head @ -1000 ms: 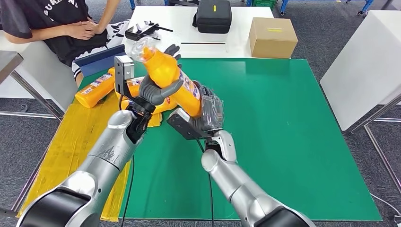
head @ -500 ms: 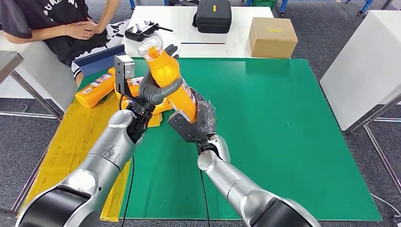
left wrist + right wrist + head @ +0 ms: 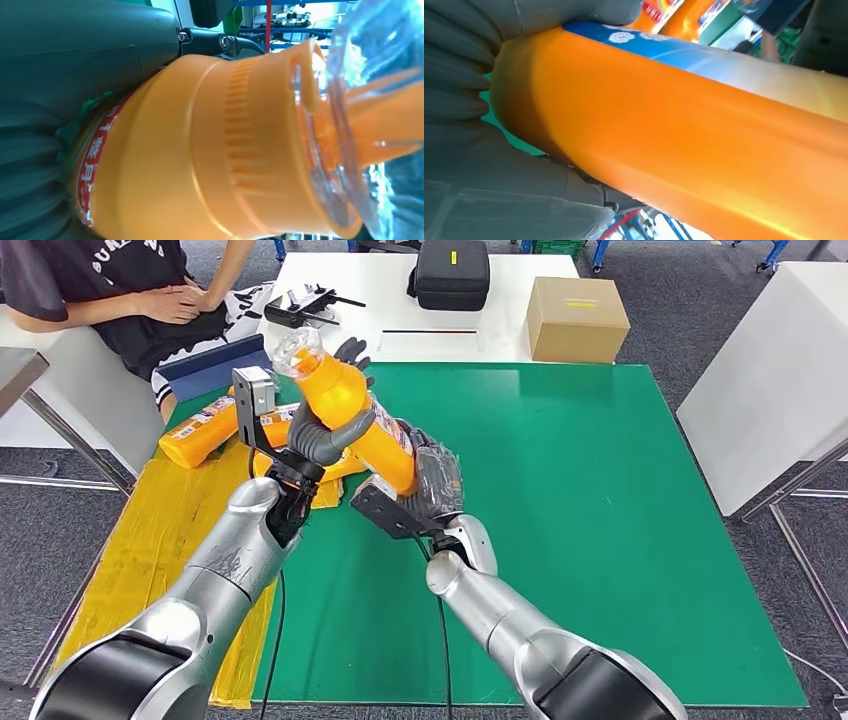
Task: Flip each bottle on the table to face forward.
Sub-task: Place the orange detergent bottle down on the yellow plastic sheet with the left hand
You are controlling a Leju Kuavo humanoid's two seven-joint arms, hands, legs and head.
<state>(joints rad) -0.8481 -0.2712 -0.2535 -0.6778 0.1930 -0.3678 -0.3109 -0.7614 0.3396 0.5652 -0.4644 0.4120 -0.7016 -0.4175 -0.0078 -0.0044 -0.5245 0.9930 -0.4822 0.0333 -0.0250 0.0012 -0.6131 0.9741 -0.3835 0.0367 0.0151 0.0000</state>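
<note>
Left hand (image 3: 330, 425) and right hand (image 3: 432, 483) I see both grasping one tilted orange bottle (image 3: 352, 410), clear cap toward upper left of frame, red-and-blue label

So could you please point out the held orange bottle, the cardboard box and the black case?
held orange bottle (image 3: 345, 390): head view, upper orange body.
cardboard box (image 3: 577, 320): head view, top face.
black case (image 3: 452, 273): head view, lid.

I stand in a lab or workshop: green mat (image 3: 620, 530) on grey carpet (image 3: 40, 530), white tables (image 3: 400, 295), equipment case (image 3: 452, 273).
</note>
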